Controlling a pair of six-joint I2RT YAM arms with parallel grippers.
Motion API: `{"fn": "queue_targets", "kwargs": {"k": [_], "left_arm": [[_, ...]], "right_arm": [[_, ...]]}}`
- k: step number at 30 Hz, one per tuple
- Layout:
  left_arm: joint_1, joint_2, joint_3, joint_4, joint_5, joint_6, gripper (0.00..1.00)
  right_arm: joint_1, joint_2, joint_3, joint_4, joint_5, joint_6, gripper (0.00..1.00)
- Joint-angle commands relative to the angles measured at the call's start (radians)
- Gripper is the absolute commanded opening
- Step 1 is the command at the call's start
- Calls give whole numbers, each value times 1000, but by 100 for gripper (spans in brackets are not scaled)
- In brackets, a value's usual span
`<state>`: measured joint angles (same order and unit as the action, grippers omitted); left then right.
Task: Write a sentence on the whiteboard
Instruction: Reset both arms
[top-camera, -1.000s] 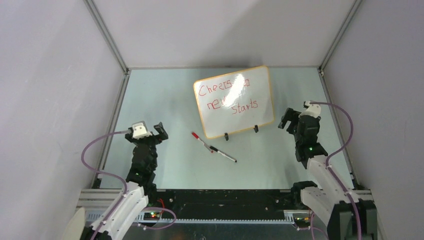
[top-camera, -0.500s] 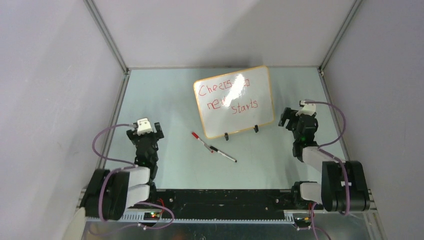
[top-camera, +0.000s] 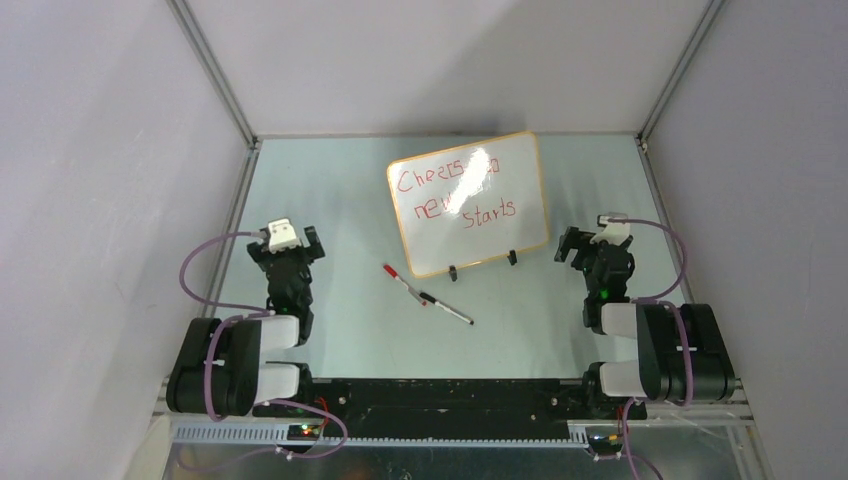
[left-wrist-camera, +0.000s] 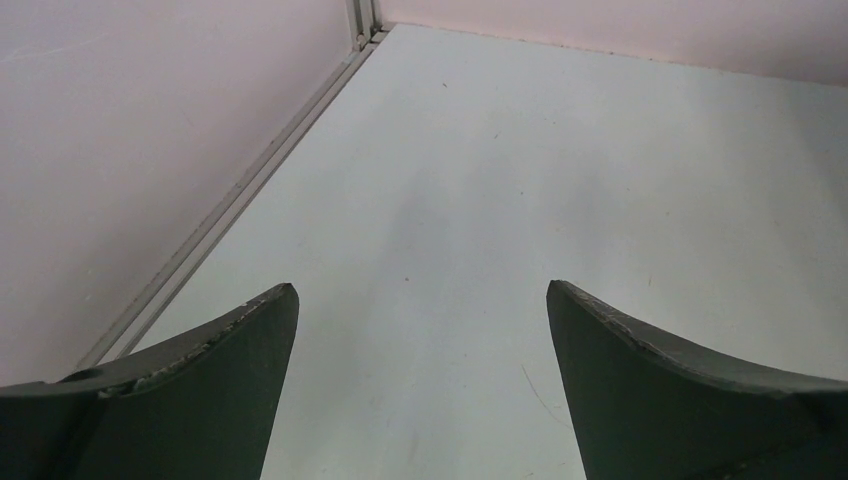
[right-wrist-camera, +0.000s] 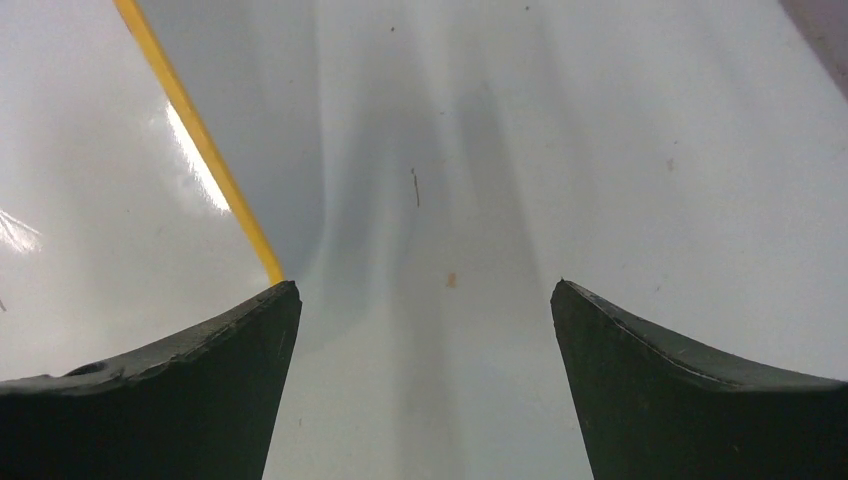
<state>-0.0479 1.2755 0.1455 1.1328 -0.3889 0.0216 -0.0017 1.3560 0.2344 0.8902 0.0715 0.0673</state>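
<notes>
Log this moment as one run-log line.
whiteboard: standing, sentence written | marker: lying on table, unheld | left gripper: open, empty | right gripper: open, empty
</notes>
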Motion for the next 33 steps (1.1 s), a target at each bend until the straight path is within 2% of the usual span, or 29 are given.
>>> {"fn": "queue_targets", "kwargs": {"k": [1,24,33], "left_arm": [[9,-12,21,-13,-27,-14,99],[10,-11,24,-19,-24,-14,99],[31,-13,37,-51,22,-41,99]], "right_arm": [[-1,-2,0,102,48,-15,99],[15,-1,4,100,39,-11,99],[23,0,4,102,53,-15,99]]}}
